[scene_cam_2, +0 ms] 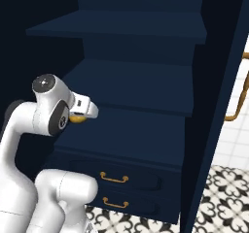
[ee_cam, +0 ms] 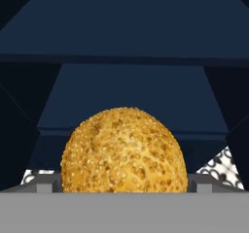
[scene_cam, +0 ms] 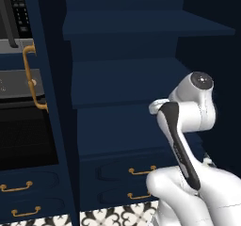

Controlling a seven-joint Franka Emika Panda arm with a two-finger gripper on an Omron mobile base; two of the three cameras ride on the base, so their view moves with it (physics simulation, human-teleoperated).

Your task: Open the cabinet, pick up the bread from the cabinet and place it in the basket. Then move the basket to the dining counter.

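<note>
Navy cabinet stands open, shelves bare. Bread sits between the gripper's wide-spread jaws; judgement: keep hold of it, then withdraw level.

Black-and-white patterned floor tiles are seen along the near edge of the scene. Two low navy drawers, each fitted with a short brass handle, are stacked one above the other just above the floor. To the far left, a dark oven is set into the wall, with a black control panel above it. Below the oven, two further drawers with short brass handles are found. At the far right, plain white tiling is seen.
</note>
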